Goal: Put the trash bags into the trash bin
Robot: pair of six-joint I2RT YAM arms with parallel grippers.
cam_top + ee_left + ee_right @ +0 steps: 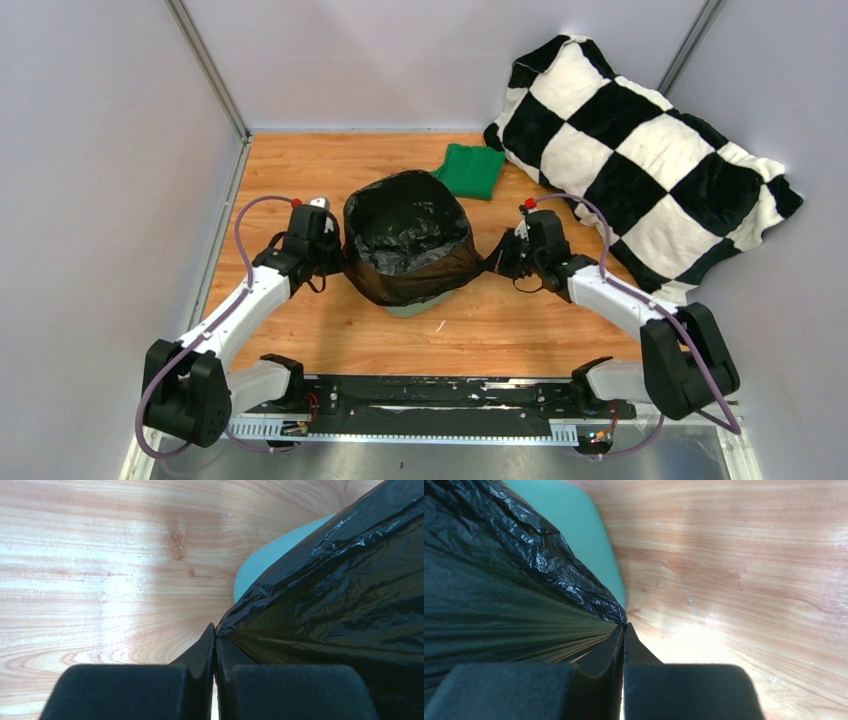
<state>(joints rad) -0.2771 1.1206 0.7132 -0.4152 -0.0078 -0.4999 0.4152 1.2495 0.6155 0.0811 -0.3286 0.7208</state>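
Bench (300, 170): wooden top carrying everything; the action is at its centre, between the two arms.
Pillow (640, 160): big black-and-white checkered cushion propped in the far right corner, well apart from the bin, no part in this.
Left arm (250, 295): reaches in to the bin's left side.
Right arm (610, 290): mirrors it on the bin's right side.
Trash bag (405, 235): here's the one that matters. The glossy black film sits in the bin with its mouth open, and its edge is turned over the rim and pulled taut outward to both sides.
Trash bin (412, 308): mint-green and upright mid-bench, almost wholly hidden by the bag, with only a sliver showing near the base.
Green cloth (470, 170): folded, lying just behind the bin, not touching it.
Left jaws: pressed together on a pinch of the bag's (340, 590) edge, low beside the bin wall (260, 562).
Right jaws: likewise clamped on the film (499, 580), next to the green wall (574, 525).
Step in hand: by my read, seating the cuff down around the rim.
Doing it well: lower both sides evenly and together. Ease the outward pull, because thin film this tight may tear or drag the light bin sideways. Let go only once the cuff hugs the wall.
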